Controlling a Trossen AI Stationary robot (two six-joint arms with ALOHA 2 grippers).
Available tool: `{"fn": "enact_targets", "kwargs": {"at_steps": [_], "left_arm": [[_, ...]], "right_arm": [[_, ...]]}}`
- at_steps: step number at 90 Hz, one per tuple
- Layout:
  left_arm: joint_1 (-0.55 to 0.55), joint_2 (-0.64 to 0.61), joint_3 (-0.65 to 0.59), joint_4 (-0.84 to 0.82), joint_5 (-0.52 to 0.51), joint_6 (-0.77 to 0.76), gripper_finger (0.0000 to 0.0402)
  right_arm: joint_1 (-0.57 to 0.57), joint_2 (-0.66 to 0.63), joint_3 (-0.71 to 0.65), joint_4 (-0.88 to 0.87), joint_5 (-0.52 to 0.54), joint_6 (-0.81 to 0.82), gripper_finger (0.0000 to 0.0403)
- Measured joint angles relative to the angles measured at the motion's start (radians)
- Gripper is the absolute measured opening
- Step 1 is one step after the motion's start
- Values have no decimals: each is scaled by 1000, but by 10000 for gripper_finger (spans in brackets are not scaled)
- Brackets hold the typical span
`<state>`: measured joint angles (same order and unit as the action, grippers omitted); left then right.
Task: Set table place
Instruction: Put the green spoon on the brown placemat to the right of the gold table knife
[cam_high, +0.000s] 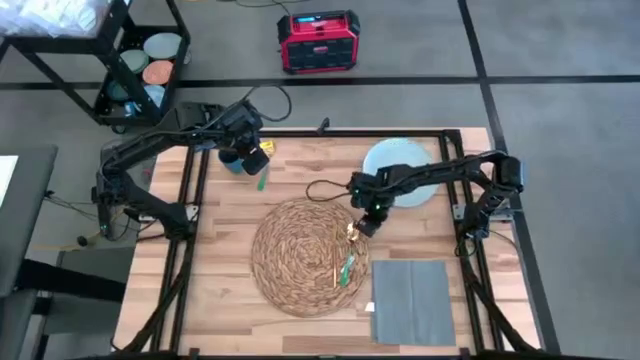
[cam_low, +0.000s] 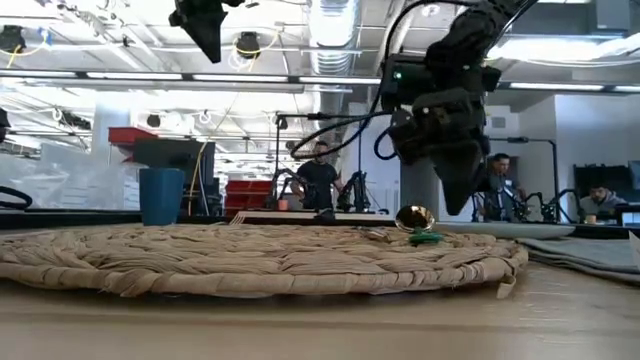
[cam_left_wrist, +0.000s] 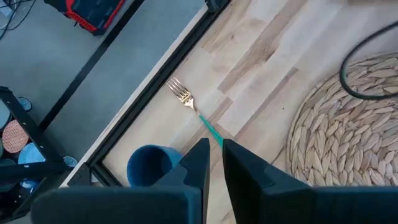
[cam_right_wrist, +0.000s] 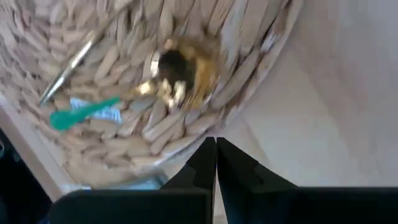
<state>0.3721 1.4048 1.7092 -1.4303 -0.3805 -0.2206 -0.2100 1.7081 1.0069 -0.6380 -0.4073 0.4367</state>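
High view: we see the right gripper at the mat's edge over the spoon, plate and napkin unplaced.

Right wrist: fingers clenched, empty (probably just let go).

Left wrist: left gripper nearly closed above the fork, cup beside.

Cutlery on mat; napkin right; plate behind.

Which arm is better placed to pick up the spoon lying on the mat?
Right. Its tool hovers at the mat's edge right above the spoon; the left tool is by the cup and fork.
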Motion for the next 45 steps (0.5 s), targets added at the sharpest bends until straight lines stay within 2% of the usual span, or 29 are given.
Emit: {"fn": "enact_targets", "kwargs": {"at_steps": [30,45], "left_arm": [[-1,0,0,-14,0,2,29],[-1,0,0,-31,0,10,29]], "right_arm": [[-27,4,0,73,-8,2,0],[-28,61,2,115,-76,30,0]]}}
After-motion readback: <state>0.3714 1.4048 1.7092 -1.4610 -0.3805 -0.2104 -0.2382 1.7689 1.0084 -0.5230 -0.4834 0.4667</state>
